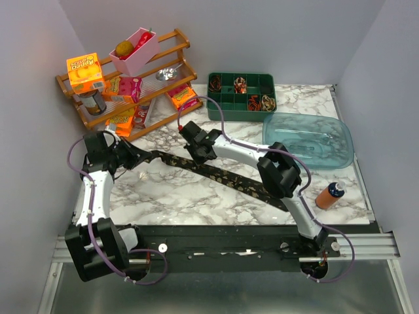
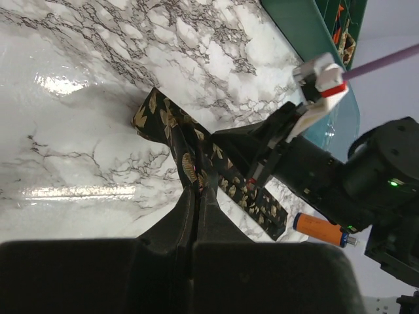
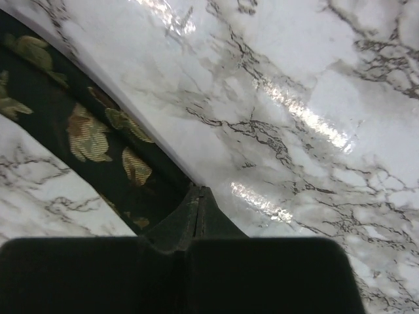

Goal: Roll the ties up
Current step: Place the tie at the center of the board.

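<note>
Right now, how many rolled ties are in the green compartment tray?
4, all in the green tray: a dark roll at the back left, a brown-red roll beside it, and a red roll and a tan roll side by side at front right. Dividers may hide others.

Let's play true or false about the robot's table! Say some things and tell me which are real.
1. A long necktie lies stretched out on the marble table. True.
2. The orange bottle is inside the green tray. False: it is on the table, apart from the tray.
3. The green tray holds rolled ties. True.
4. The left gripper is wide open. False: it is shut on the necktie.
5. The pink bin sits on the wooden rack. True.
</note>
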Available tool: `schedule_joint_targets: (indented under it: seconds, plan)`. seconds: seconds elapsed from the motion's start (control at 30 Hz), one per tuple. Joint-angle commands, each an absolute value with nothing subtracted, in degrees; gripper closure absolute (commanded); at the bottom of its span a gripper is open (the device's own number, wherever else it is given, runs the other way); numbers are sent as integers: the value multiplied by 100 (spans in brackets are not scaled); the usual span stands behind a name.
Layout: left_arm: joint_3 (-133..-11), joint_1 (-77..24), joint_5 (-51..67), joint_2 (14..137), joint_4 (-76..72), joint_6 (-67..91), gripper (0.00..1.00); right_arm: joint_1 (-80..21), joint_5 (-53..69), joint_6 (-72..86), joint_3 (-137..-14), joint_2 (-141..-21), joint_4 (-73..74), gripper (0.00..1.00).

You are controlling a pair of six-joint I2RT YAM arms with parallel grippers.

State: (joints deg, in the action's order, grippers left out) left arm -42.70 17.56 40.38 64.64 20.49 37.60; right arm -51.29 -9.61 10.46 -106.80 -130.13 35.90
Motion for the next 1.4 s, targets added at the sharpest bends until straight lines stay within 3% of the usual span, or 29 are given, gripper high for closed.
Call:
schedule_joint_targets:
  seconds: [0.0,0.37,0.67,0.87,1.07,1.27,1.3,1.37]
  plan:
    - [-4438,1793,3920,6434,2109,3542,100,-5150,-1108,958,-10907,-13175,3735,99]
    - [-4465,1793,3885,6425,2048,3489,100,-5168,-27,730,-9880,-12894,3735,99]
    - [-4518,1793,3516,6469,2276,3112,84,-5185,238,580,-8492,-12209,3507,99]
    - [-4369,1793,3287,6451,2548,2865,73,-5194,35,528,-8270,-12067,3559,99]
    - [-4394,1802,3059,6767,2865,2602,57,-5186,35,414,-8420,-12059,3656,99]
    - [-4657,1810,2383,6777,3076,2619,31,-5186,44,185,-8236,-11936,3709,99]
    - [-4693,1811,2138,6733,3102,2619,22,-5194,27,167,-8201,-11909,3709,99]
    - [-4833,1811,1926,6601,3129,2593,19,-5194,35,115,-8130,-11857,3726,99]
